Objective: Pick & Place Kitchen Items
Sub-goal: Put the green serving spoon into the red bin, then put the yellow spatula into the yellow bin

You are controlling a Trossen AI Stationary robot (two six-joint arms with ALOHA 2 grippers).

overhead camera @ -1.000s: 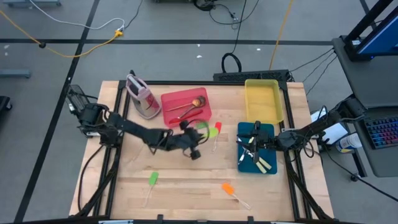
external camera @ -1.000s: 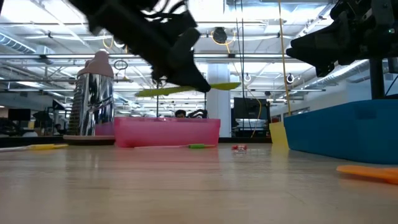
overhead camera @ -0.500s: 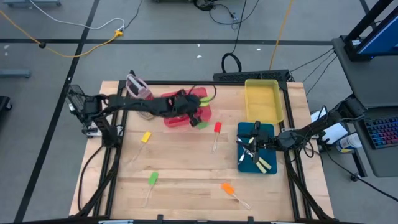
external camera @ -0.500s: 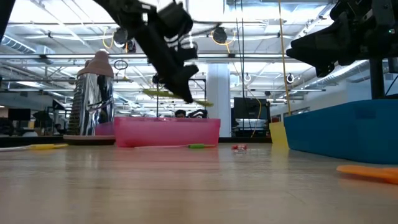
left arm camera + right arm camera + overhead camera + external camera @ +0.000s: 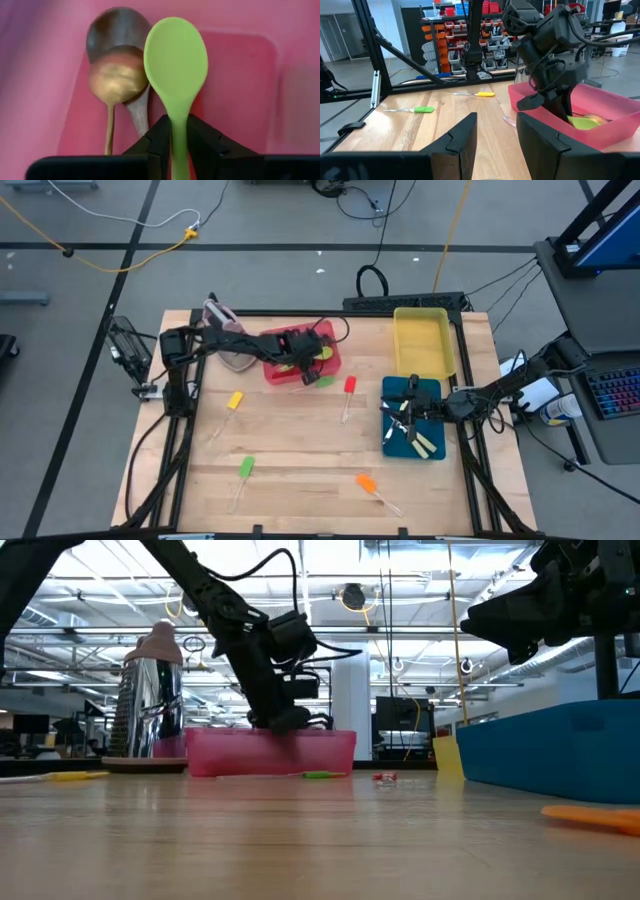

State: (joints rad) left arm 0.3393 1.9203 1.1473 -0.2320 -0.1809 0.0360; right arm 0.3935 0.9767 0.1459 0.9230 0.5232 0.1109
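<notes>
My left gripper (image 5: 178, 142) reaches down into the red tray (image 5: 285, 370) at the far middle and is shut on a green spoon (image 5: 176, 60). The spoon's bowl lies beside two metal spoons (image 5: 117, 75) in that tray. In the low view the gripper (image 5: 285, 720) dips behind the tray's wall (image 5: 270, 752). My right gripper (image 5: 495, 135) waits open over the blue tray (image 5: 392, 442), which holds knives (image 5: 420, 442). On the table lie spatulas with yellow (image 5: 235, 400), green (image 5: 246, 467), orange (image 5: 366, 482) and red (image 5: 349, 385) heads. My left gripper pinches the green spoon's handle (image 5: 178, 127) just behind the bowl, one finger (image 5: 159, 137) on each side. The fingers slant down from the table's left and lie along the handle. The bowl points away from the gripper, low in the tray by the metal spoons.
A yellow tray (image 5: 422, 342) stands at the far right. A pink-and-grey container (image 5: 225, 330) stands left of the red tray, under my left arm. Another green-headed utensil (image 5: 325, 380) lies just in front of the red tray.
My left gripper has swung from the middle of the table toward the far edge, tipped downward and sunk into the red tray. The green spoon went with it, from held level above the table to pointing down into the tray by the metal spoons.
</notes>
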